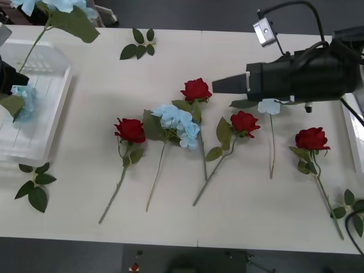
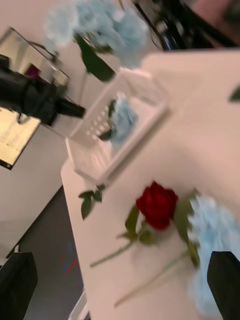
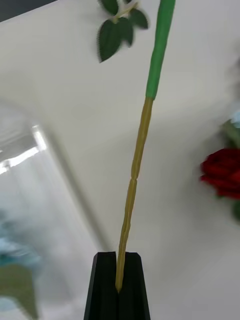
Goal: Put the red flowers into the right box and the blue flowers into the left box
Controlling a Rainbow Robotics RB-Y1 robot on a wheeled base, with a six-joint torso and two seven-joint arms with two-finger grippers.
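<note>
Looking down at the pale cream table (image 1: 170, 227), you are seeing your left gripper (image 3: 119, 285) with its black fingers pressed together on the thin yellow-green stem of a pale sky-blue artificial flower (image 1: 62, 8), which is rising away from the fingertips over the far corner of the white slotted plastic basket (image 1: 48, 71). Another blue cluster (image 1: 24, 96) is lying inside that basket, just below the held stem.

Your right gripper (image 1: 227, 85) is hovering over the table's middle with its two black fingers spread apart, gripping nothing. Just beneath and ahead of its tip, a deep red artificial rose (image 1: 196, 90) is lying on the surface; beside it a large blue flower head (image 1: 177, 125) is resting, and further roses (image 1: 244, 122) are lying to either side, one (image 1: 130, 129) toward the basket and one (image 1: 311, 139) back under the arm, near the rim of the white shallow tray (image 1: 354, 136).

Loose green leaf sprigs (image 1: 139, 44) are sitting on the table; beyond its edges a dark grey floor (image 1: 68, 256) is showing.
</note>
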